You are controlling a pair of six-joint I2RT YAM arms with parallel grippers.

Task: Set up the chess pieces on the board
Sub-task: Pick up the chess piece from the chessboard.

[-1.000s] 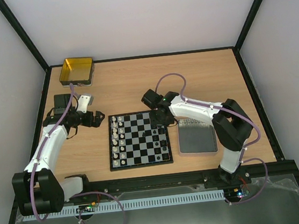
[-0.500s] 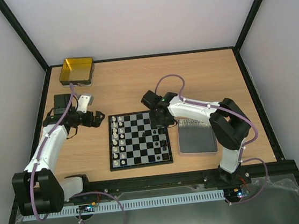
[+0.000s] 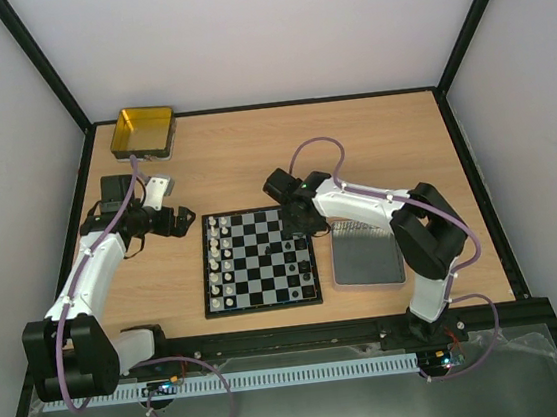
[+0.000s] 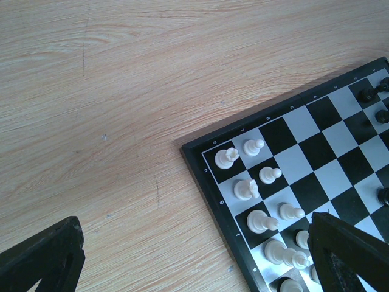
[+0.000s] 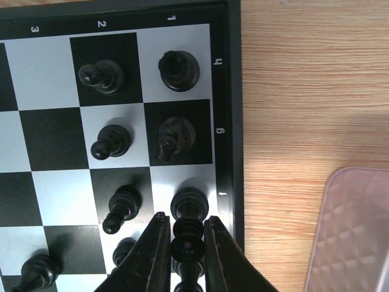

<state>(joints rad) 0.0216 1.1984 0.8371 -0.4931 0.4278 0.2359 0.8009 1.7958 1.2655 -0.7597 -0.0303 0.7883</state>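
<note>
The board [image 3: 265, 307] lies mid-table, with white chess pieces [image 3: 220, 260] in its two left columns and black ones [image 3: 301, 258] along its right side. My right gripper [image 3: 297, 228] hangs over the board's far right corner area. In the right wrist view its fingers [image 5: 153, 249] press both sides of a tall black piece [image 5: 188, 240] standing on a white edge square, beside a black knight [image 5: 173, 140] and rook [image 5: 179, 70]. My left gripper [image 3: 185, 222] stands open over bare wood left of the board, wide fingers [image 4: 45, 258] empty, white pieces [image 4: 228, 158] ahead.
A grey tray [image 3: 367, 254] lies just right of the board; its corner [image 5: 355, 231] shows near my right fingers. A gold tin [image 3: 141, 131] sits at the far left corner. Black pawns [image 5: 109, 141] stand one column inward from the held piece.
My right gripper's jaws have narrowed onto the black piece and the right arm has shifted slightly. The left arm has stayed still.
</note>
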